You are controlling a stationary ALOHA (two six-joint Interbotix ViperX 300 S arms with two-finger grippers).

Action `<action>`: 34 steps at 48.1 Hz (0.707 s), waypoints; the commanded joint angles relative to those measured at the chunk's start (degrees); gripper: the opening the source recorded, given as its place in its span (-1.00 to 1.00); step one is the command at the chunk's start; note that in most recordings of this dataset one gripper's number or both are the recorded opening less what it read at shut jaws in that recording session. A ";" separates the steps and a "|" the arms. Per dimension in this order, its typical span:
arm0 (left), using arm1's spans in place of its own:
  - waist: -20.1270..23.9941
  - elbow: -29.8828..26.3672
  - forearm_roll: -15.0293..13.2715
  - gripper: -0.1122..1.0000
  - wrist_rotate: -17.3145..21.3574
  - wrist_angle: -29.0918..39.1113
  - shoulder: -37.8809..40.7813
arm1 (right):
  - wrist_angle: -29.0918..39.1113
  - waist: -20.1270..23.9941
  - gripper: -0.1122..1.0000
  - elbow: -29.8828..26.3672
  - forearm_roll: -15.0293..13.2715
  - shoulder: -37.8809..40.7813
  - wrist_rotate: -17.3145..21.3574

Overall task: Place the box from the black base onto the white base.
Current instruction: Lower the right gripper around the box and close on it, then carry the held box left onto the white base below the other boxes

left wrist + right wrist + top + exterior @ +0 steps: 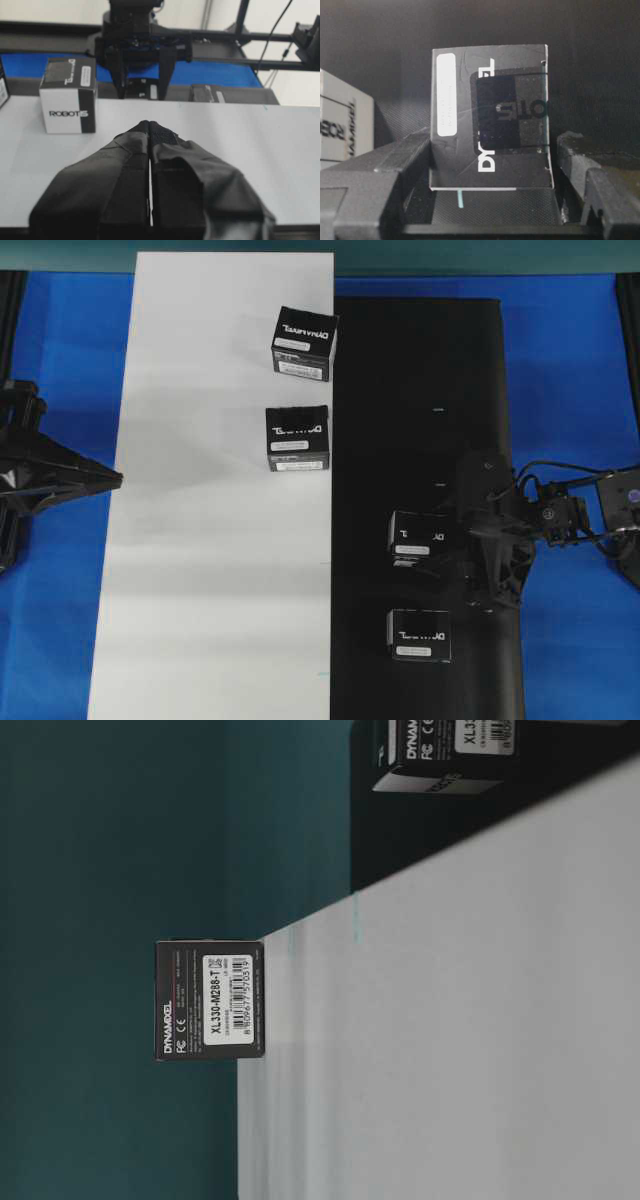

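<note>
While the left gripper [150,125] sits idle w/ its fingers pressed together over the white base [200,570], the right gripper [478,562] is down on the black base [420,360], straddling the box [418,534]. From the wrist view the box [492,117] sits between the jaws: left finger [395,160] looks at or very near its side, right finger [585,155] stands a bit off w/ a gap showing. So jaws about half wide, narrowing maybe, nothing gripped yet as far as I can tell.

Box looks like a small cardboard carton, prob light, stiff enough at the edges but the panels would dent if squeezed hard. Matte-ish printed faces, some sheen, so could slip under a weak pinch. Best hold, I'd say: two opposite flat sides, low to mid height, pads square to the faces, not on corners.

Another box [420,634] lies just nearby on the black base; two more [305,340] [298,438] already sit on the white base, near its inner edge.
</note>
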 commanded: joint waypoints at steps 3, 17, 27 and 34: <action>-0.09 -1.49 0.18 -0.86 -0.09 -0.35 0.35 | 0.70 0.18 0.25 -1.49 1.05 -1.76 0.18; -0.18 -1.49 0.18 -0.86 -0.09 -0.35 0.18 | 20.92 1.76 0.25 -12.83 0.53 -5.27 -0.88; -0.35 -1.49 0.18 -0.86 -0.09 -0.26 0.26 | 21.71 3.69 0.25 -17.58 0.26 -5.62 -1.14; -0.44 -1.58 0.18 -0.86 -0.09 -0.26 0.35 | 21.71 4.04 0.25 -21.97 -1.05 -3.43 -1.23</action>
